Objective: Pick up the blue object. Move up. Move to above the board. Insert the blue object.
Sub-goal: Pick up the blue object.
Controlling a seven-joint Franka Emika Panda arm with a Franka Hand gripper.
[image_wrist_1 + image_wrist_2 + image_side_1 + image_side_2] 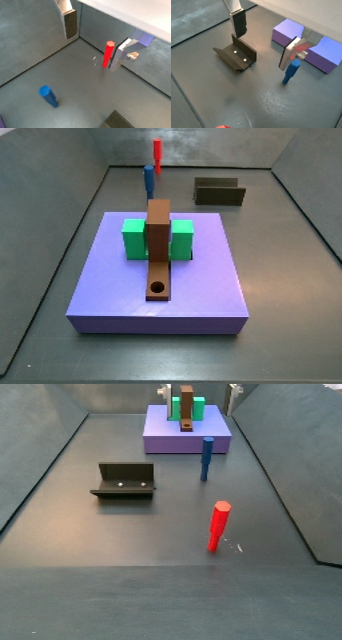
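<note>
While the hand point(263, 51) hangs high over the floor point(107, 534) with its fingers point(70, 25) spread wide and nothing between them, the blue object point(207, 459) stands upright, untouched, just beside the purple slab point(167, 439). Neither side view shows the hand clearly.

First danger: the red peg point(218, 526). It stands upright too, in open floor apart from the blue object, and in a wrist view it sits close by one finger pad. A descent lined up on the wrong peg would pick the wrong piece.

Second danger: a topple. The blue object is slim and balanced on its end, so if one finger touches it before the other, it is likely to fall and roll.

Third: the slab is close. A spread finger coming down on that side could strike the slab's edge rather than reach the floor.

Further ahead, the board point(159, 248) lies on the slab, passing through the green block point(134, 238), with a hole point(159, 288) at each end. A skewed or low pinch would tilt the peg and jam it at the rim.

The fixture point(124, 479) stands well off toward the opposite side wall, no threat.
</note>
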